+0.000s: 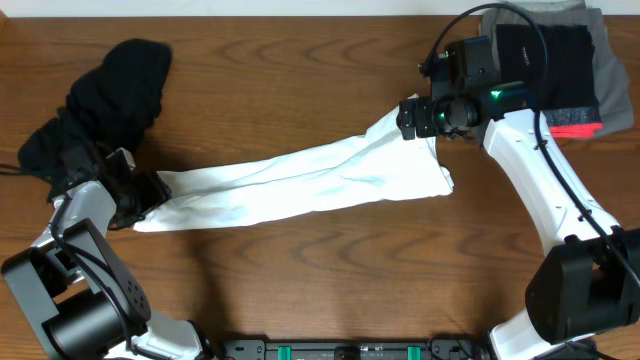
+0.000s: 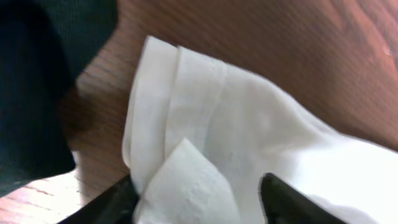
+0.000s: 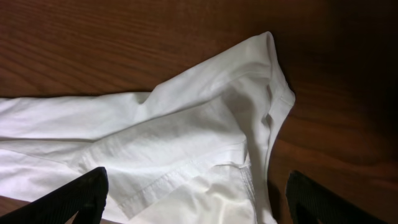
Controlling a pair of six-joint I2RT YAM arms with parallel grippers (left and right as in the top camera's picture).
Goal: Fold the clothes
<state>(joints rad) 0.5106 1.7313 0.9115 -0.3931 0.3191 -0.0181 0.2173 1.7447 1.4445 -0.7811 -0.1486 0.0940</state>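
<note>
The white T-shirt [image 1: 300, 180] lies bunched into a long strip across the middle of the table. At its left end sits my left gripper [image 1: 150, 190]. In the left wrist view that gripper [image 2: 199, 186] straddles a raised fold of the white T-shirt [image 2: 249, 124], and its fingers still stand apart. My right gripper [image 1: 418, 117] hovers open over the shirt's right end. The right wrist view shows the gripper [image 3: 199, 180] wide above a hemmed edge of the white T-shirt [image 3: 155, 143], holding nothing. A crumpled black garment [image 1: 110, 90] lies at the far left and appears as a black garment [image 2: 31, 81] beside the shirt's corner.
A stack of folded clothes [image 1: 560, 70], black on grey with a red stripe, sits at the back right behind the right arm. Bare wooden table [image 1: 300, 80] shows above and below the shirt.
</note>
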